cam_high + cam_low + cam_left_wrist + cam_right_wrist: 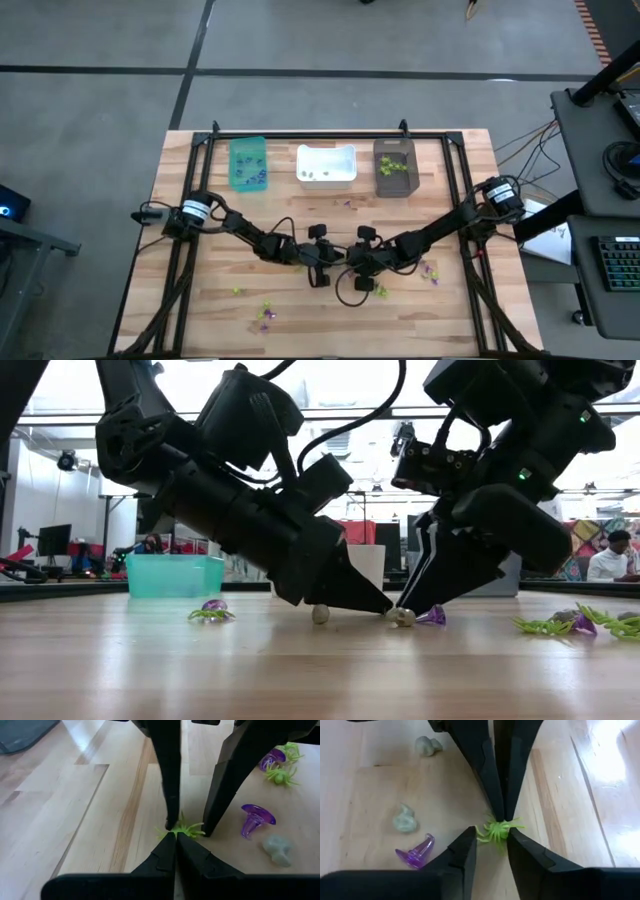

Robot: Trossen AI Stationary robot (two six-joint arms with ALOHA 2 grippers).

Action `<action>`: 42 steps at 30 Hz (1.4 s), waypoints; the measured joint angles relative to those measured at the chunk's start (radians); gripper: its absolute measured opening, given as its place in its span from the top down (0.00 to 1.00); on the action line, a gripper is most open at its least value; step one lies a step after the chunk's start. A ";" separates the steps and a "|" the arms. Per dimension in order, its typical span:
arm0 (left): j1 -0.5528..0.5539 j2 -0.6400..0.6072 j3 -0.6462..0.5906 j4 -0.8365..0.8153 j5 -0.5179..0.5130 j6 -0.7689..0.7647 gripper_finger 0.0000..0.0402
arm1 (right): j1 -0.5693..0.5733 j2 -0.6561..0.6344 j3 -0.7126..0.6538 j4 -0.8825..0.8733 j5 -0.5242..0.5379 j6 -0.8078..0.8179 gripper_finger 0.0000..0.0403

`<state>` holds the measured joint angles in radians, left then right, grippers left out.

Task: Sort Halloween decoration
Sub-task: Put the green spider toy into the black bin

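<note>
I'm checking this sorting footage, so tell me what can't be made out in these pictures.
- High view: the green spider, hidden beneath the meeting arms.
- Low view: the spider, behind the left tool and right tool.
- Right wrist view: whether the right tool already pinches the green spider.
- High view: trinkets in the white bin, too small.
</note>
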<state>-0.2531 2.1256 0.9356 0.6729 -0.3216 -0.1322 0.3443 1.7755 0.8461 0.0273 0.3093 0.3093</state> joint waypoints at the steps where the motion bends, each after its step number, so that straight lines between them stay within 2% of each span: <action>1: 0.000 -0.005 0.000 -0.004 0.001 0.000 1.00 | 0.000 0.000 0.000 0.003 -0.002 -0.006 0.79; 7: 0.000 -0.032 0.000 -0.028 0.001 0.000 1.00 | 0.000 -0.001 -0.001 0.019 -0.007 -0.015 0.89; 15: -0.001 -0.124 -0.003 -0.154 -0.008 0.015 1.00 | 0.000 0.000 0.004 0.017 -0.007 -0.017 0.97; 26: -0.008 -0.370 -0.022 -0.371 -0.015 0.069 1.00 | -0.002 -0.031 0.026 -0.009 0.007 -0.059 0.98; 30: -0.025 -0.469 -0.037 -0.440 -0.100 0.072 1.00 | -0.004 -0.061 0.026 -0.013 0.032 -0.058 0.98; 38: -0.108 -0.639 -0.091 -0.496 -0.398 0.073 1.00 | -0.032 -0.094 0.029 -0.034 0.035 -0.059 0.98; 42: -0.143 -0.696 -0.125 -0.498 -0.420 0.073 1.00 | -0.046 -0.105 0.029 -0.039 0.033 -0.069 0.98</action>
<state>-0.3958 1.4296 0.8101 0.1749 -0.7418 -0.0593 0.2983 1.6707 0.8749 -0.0115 0.3419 0.2405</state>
